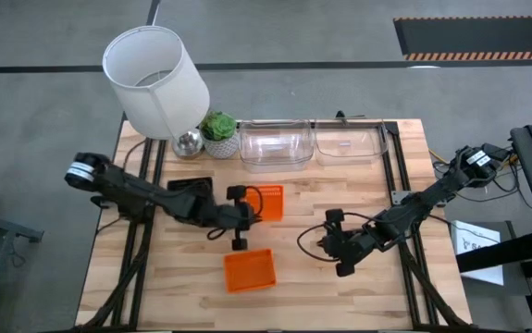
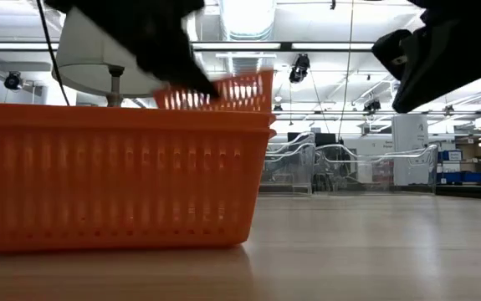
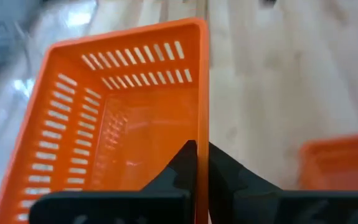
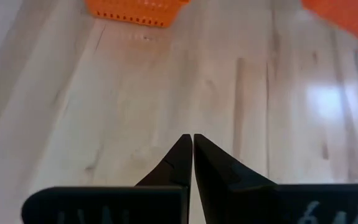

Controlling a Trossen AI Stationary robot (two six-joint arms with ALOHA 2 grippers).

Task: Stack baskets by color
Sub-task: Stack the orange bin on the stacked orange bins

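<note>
The left pincer (image 1: 243, 217) is pinching one wall of the orange basket (image 1: 267, 203) at frame centre; gripped so thinly, it may be slipping or tipping. The right pincer (image 1: 332, 242) is hanging closed, empty.

Left end effector (image 3: 202, 163) clamped tight; right end effector (image 4: 192, 152) closed (tips touching) over the table.

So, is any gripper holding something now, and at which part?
The left gripper is shut on the long side wall of a red-orange perforated plastic basket, pinched at its rim. The right gripper is shut and holds nothing.
</note>
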